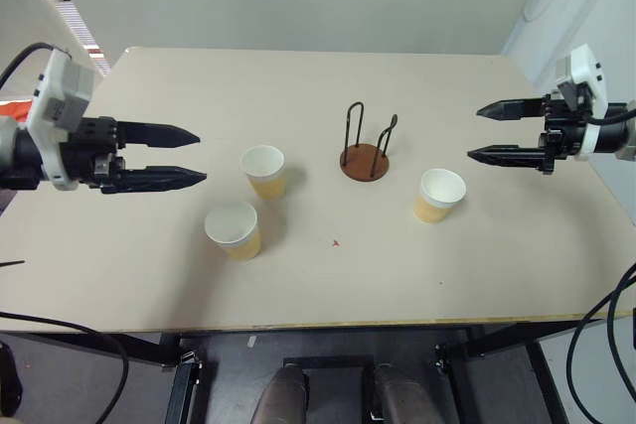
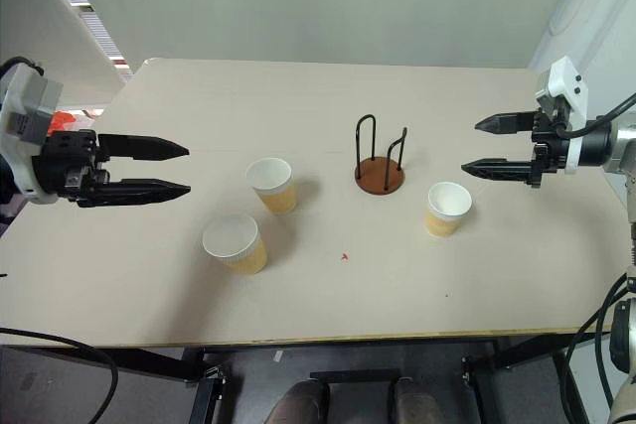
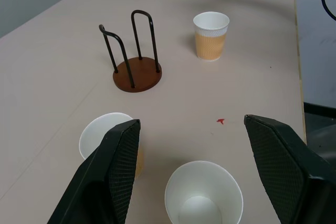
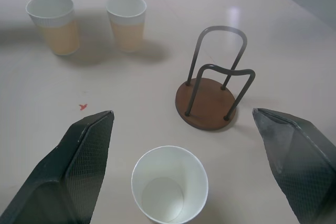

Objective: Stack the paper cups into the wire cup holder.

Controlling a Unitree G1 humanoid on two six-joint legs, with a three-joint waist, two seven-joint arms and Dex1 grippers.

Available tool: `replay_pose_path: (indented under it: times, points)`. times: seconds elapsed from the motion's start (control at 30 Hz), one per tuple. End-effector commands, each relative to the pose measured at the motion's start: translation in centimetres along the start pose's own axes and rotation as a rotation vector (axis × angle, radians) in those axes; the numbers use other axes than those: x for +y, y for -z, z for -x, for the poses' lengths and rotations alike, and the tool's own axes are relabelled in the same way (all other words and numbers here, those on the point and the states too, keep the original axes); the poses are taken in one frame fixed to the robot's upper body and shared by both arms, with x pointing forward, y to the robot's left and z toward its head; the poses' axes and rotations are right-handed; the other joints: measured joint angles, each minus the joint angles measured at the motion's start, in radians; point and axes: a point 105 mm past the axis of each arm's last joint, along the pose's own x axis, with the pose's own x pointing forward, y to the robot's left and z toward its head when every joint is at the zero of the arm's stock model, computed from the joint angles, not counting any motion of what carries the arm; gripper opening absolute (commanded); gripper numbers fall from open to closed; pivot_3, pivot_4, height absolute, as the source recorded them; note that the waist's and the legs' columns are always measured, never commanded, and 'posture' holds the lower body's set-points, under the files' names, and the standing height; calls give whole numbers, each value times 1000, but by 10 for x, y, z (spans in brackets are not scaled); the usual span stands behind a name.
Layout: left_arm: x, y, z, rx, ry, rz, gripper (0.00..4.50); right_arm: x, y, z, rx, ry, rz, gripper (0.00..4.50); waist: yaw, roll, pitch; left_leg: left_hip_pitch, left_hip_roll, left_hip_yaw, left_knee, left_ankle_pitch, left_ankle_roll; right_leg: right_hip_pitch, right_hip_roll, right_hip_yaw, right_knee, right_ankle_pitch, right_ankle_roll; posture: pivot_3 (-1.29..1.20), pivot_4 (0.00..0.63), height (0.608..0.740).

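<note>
Three tan paper cups stand upright on the beige table: one (image 1: 264, 171) left of centre, one (image 1: 234, 230) nearer the front edge, and one (image 1: 439, 195) right of centre. The wire cup holder (image 1: 366, 149), a brown disc with black wire loops, sits empty between them. My left gripper (image 1: 194, 156) hovers open above the table to the left of the two left cups. At the right, my right gripper (image 1: 474, 132) hangs open above the table, beyond the right cup. Nothing is between either pair of fingers.
A small red mark (image 1: 336, 242) lies on the table (image 1: 298, 285) near the front. Black cables (image 1: 596, 345) hang off the table's right side.
</note>
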Motion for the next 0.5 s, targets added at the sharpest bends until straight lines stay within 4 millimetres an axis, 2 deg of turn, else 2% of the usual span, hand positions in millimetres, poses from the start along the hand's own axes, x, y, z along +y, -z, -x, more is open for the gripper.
replay_pose_path:
  times: [0.03, 0.33, 0.43, 0.5]
  points:
    - [-1, -9, 2, -11, -12, -40, 3455, 2, -16, 3, -15, -1, 62, 4500, 0, 0, 0, 0, 0, 0, 0, 0, 0, 0, 0, 0, 0, 0, 0, 0, 150, 740]
    - [5, -9, -3, -14, -43, -54, 3455, 6, -19, -5, -49, -4, 52, 4500, 0, 0, 0, 0, 0, 0, 0, 0, 0, 0, 0, 0, 0, 0, 0, 0, 150, 740]
    - [10, -9, -7, -18, -67, -65, 3455, 5, -26, -19, -105, 23, 24, 4500, -1, 0, 0, 1, 0, 0, 1, 0, 0, 1, 0, 0, 1, 0, 0, 0, 150, 740]
    - [19, -10, -11, -22, -115, -84, 3455, -2, -25, -39, -101, 94, -25, 4500, -1, 0, 0, 1, 0, 0, 2, 0, 0, 1, 0, 0, 2, 0, 0, 0, 150, 740]
